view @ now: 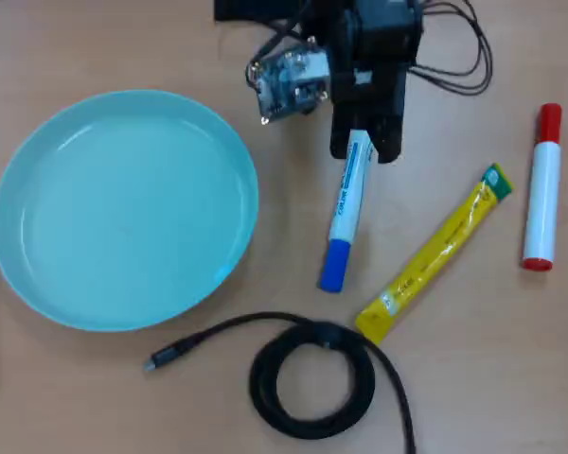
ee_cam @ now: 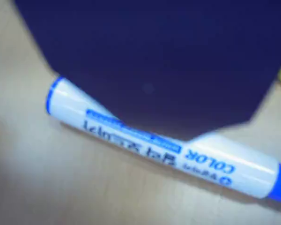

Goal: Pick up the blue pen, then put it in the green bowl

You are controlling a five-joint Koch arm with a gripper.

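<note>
The blue pen (view: 345, 210) lies on the wooden table, blue cap toward the bottom of the overhead view and barrel pointing up. My gripper (view: 362, 149) is over its upper end, with the black jaws part open above the barrel. In the wrist view the pen (ee_cam: 159, 147) runs across the frame under a dark jaw, its blue end ring at the left. The pen still rests on the table. The green bowl (view: 24, 274) sits empty at the left of the overhead view, a little apart from the pen.
A white marker with a red cap (view: 543, 189) lies at the right. A yellow sachet (view: 435, 253) lies diagonally beside the pen. A coiled black cable (view: 310, 378) lies at the bottom, and the arm's wires (view: 459, 66) run at the top.
</note>
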